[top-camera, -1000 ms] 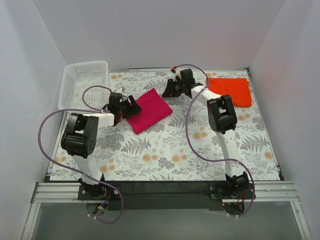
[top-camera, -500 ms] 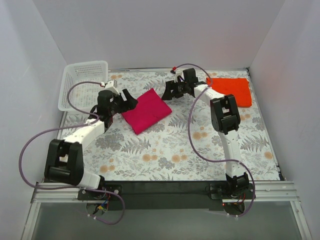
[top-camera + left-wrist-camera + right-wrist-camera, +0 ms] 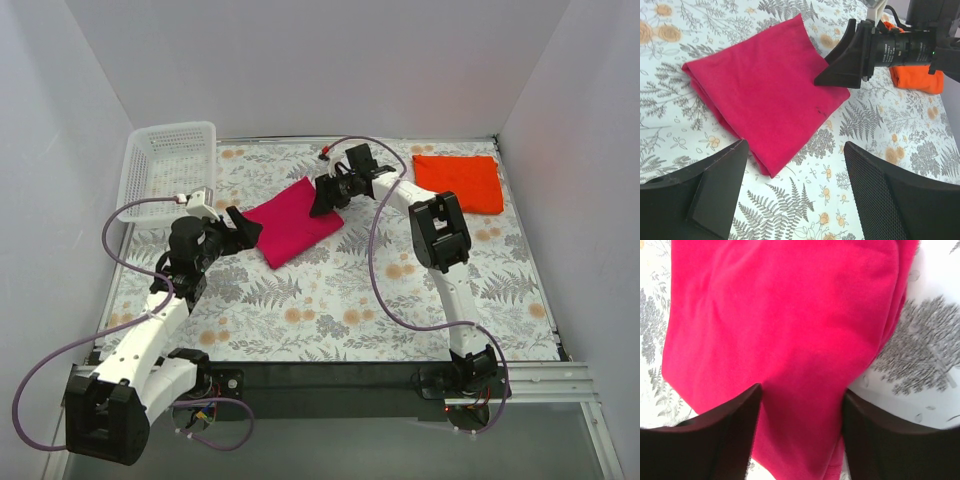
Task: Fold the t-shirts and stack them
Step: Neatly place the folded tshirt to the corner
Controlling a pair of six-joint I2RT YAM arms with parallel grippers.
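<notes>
Two folded t-shirts lie on the fern-print table (image 3: 330,300): the magenta-pink t-shirt (image 3: 292,222), and the orange-red t-shirt (image 3: 460,182) well apart to its right. My left gripper (image 3: 795,147) stands open just left of the magenta one; my right gripper (image 3: 801,390), closing, is down at its far edge.

Plain pale grey walls (image 3: 320,70) close in a table (image 3: 330,300) on three sides, its white cloth printed with grey ferns and orange flowers. A white mesh basket (image 3: 165,165) sits at the far left corner. An aluminium rail (image 3: 110,382) edges the near side. The light is soft and even.
</notes>
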